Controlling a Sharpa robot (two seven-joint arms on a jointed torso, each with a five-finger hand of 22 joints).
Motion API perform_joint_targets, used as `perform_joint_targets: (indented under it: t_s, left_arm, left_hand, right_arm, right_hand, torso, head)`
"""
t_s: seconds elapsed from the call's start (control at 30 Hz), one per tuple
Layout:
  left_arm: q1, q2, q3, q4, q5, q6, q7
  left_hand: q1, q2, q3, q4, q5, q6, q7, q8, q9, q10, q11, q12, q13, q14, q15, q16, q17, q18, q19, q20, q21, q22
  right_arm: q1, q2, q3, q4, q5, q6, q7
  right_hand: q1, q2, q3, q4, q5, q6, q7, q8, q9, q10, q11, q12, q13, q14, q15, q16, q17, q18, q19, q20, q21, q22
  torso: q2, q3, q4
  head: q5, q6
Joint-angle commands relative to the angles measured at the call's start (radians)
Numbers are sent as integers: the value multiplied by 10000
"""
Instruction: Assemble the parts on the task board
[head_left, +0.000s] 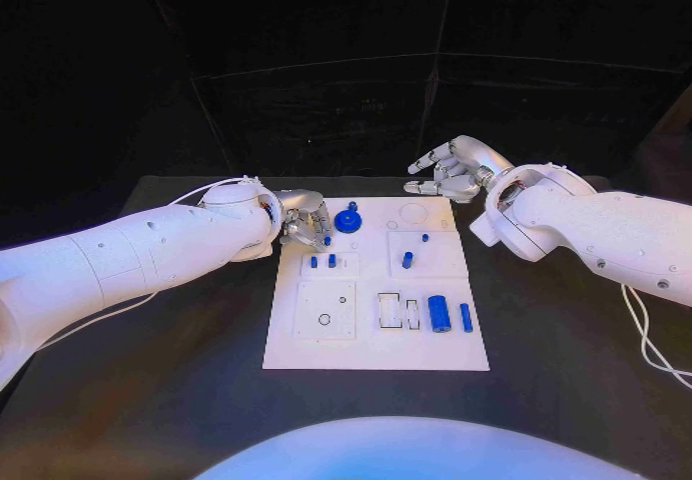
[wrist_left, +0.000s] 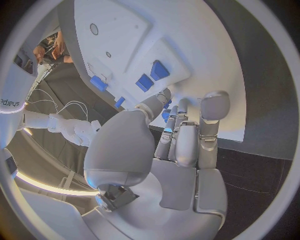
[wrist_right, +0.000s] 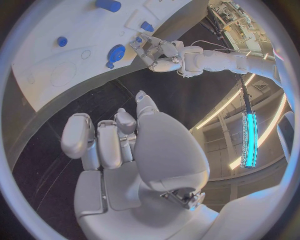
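Black worktop (head_left: 173, 400) carries the white task board (head_left: 378, 352). Left hand (head_left: 303, 220), fingers curled and holding nothing, sits nearest the round blue part (head_left: 348, 221), at its 9 o'clock. Right hand (head_left: 454, 170) hovers, fingers loosely apart.

Robotics lab: black table (head_left: 577, 340), task board (head_left: 375, 350), equipment racks (wrist_right: 234, 15).

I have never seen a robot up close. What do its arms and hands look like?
Both arms are smooth, rounded white shells. The left arm and right arm each end in a silver metallic hand with pale grey pads: left hand, right hand. Thin white cables run along both arms.
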Motion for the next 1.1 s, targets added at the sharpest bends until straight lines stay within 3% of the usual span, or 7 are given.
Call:
perform_joint_targets:
  t_s: [0.03, 0.33, 0.47, 0.57, 0.7, 0.87, 1.1]
  left_arm:
    - [12, -30, 4, -28, 20, -114, -100]
    - [11, -391, 11, -7, 174, -454, -14]
    - [18, -719, 22, 140, 939, -1065, 484]
    - [27, -1021, 28, 305, 2704, -1826, 1429]
    - [31, -1328, 25, 620, 6668, -2550, 3332]
    - [27, -1570, 16, 1113, 10490, -2501, 5008]
    - [7, -1836, 3, 1756, 12462, -2000, 5957]
  left_hand:
    - [-3, -78, -57, -3, 4, -75, -24, -7, 8, -37, 34, -55, -2, 110, 73, -10, -9, -178, -38, 36, 56, 12]
    - [11, -29, -58, 9, 11, -66, -23, 35, 27, -28, 32, -56, 7, 101, 77, -18, -45, -168, -52, 47, 38, -5]
    - [125, 124, 52, -17, 63, 384, -33, 300, 115, 113, 3, -1, 33, 64, 51, -59, -157, -113, -130, 51, -133, -187]
    - [89, 234, 143, 30, 86, 809, -65, 525, 165, 180, -20, 11, 32, -210, 32, -492, -1064, 89, -501, 50, -1102, -1235]
    - [-129, 537, 219, 317, 61, 878, -41, 548, 115, 144, 2, 10, 20, -740, 42, -1314, -2627, 269, -1013, 61, -2187, -2303]
    - [-106, 610, 273, 341, 72, 894, -26, 569, 79, 127, 2, 100, 34, -1420, 71, -2239, -4279, 277, -1369, 92, -2561, -2492]
    - [-197, 712, 266, 427, 106, 920, -42, 598, 70, 189, -13, 228, 55, -1726, 70, -2595, -4901, 280, -1517, 102, -2779, -2616]
  right_arm:
    - [19, -14, 6, 4, -27, 86, -7]
    - [19, -179, 6, -146, -1056, 971, -660]
    - [19, -289, 6, -204, -2381, 1587, -808]
    - [10, -358, 5, -186, -3759, 1999, -885]
    - [-94, -433, 4, -48, -5320, 2252, -1011]
    - [-234, -440, 3, 57, -6506, 2357, -1189]
    - [-445, -350, 3, 29, -7217, 2454, -1299]
  right_hand:
    - [31, 101, -44, -1, 26, 71, 9, 21, -6, -78, -15, -61, -58, 340, -76, -58, -50, 95, -60, -13, -51, -57]
    - [973, 288, 182, -139, -72, 456, -17, 228, 44, -2660, -31, -4786, -4031, -304, -133, -2168, -2274, 538, -1375, -76, -1495, -2530]
    - [1552, 190, 517, -253, -351, 1108, -61, 451, 87, -2614, -11, -6508, -5637, -230, -122, -2591, -2653, 537, -1243, -103, -1642, -2626]
    - [1769, -50, 769, -213, -552, 1434, -158, 386, 18, -1926, -48, -7754, -7014, -75, -126, -2660, -2658, 525, -997, -146, -1628, -2514]
    - [1814, -227, 917, -141, -675, 1624, -232, 280, -9, -1741, -69, -8383, -7747, 14, -157, -2608, -2567, 466, -857, -117, -1596, -2409]
    - [1750, -358, 958, -47, -758, 1531, -204, 104, -34, -1881, 18, -8743, -8144, 48, -97, -2584, -2534, 448, -801, -74, -1583, -2371]
    - [1715, -497, 1017, 24, -803, 1347, -105, -145, -43, -2085, 143, -9095, -8605, 72, -2, -2551, -2496, 439, -748, 6, -1563, -2333]
  torso:
    - [0, 3, 0]
    - [-6, -10, 8]
    - [-10, -18, 8]
    - [-5, -10, 3]
    - [-1, -14, -3]
    - [-13, -44, 32]
    - [-4, -40, 29]
  head:
    - [7, 13]
    - [-49, 76]
    - [-177, 163]
    - [-343, 225]
    - [-474, 290]
    - [-628, 338]
    - [-684, 393]
